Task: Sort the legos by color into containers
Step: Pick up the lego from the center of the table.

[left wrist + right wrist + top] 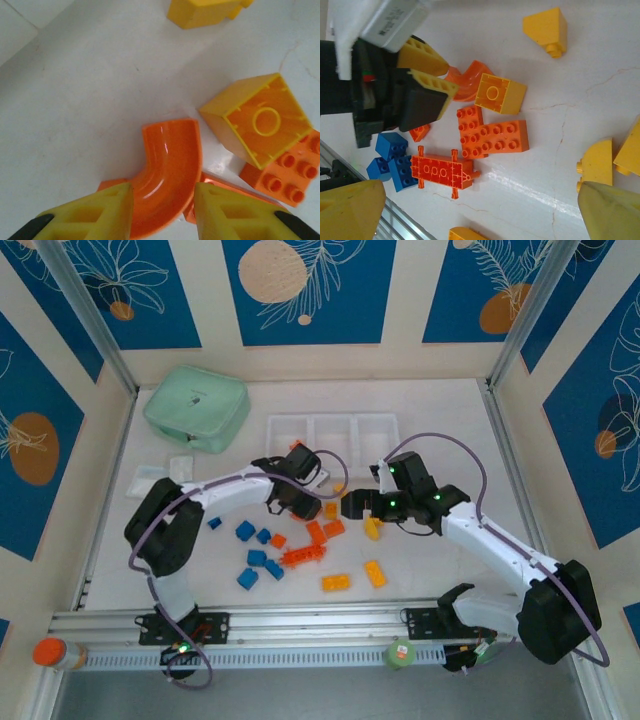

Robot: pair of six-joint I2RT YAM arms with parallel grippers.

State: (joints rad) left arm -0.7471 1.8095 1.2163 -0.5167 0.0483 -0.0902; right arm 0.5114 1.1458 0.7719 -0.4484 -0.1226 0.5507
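As the overhead view shows, three joined containers [335, 428] stand beyond the legos [300, 545] scattered on the counter [440, 440]. Left wrist: left gripper [162, 192] jaws released, astride a curved orange brick [170, 165]. Right wrist: right gripper [480, 200] jaws released wide; grey label [395, 20] unreadable.

Left hand [453, 79] astride curved orange brick [472, 74], yellow brick [500, 93] just beside, blue bricks [392, 160] apart

Glossy orange plastic curved brick [167, 175], smooth white tabletop [90, 100], soft mint cloth case [196, 408]
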